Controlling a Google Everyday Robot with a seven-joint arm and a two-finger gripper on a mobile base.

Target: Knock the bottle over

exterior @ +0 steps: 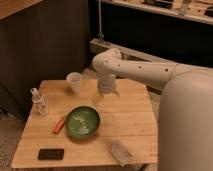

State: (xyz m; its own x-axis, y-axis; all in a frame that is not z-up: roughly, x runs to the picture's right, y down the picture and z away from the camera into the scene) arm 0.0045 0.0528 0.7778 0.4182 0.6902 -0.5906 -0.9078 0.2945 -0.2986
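A large white robot body (189, 125) fills the right side of the view, and its white arm (142, 72) reaches leftward over a light wooden slatted table (131, 116). At the arm's end the gripper (106, 96) hangs pointing down over the back middle of the table, its two fingers spread apart with nothing between them.

Just below the jaws and slightly to their left in the picture sits a round green bowl (82, 121), upright. A translucent white cup (74, 82) stands near the jaws, to their left and a little farther back. The small clear bottle (38, 101) with a narrow neck and pale cap stands upright well to the left of the jaws, close to the table's left edge, untouched.

A flat black phone (50, 154) lies at the front left corner, far from the jaws. A greyish speckled packet (119, 151) lies near the front edge, well forward of the jaws and slightly to their right. A slim orange-red object (59, 124) lies just beside the bowl's left rim.
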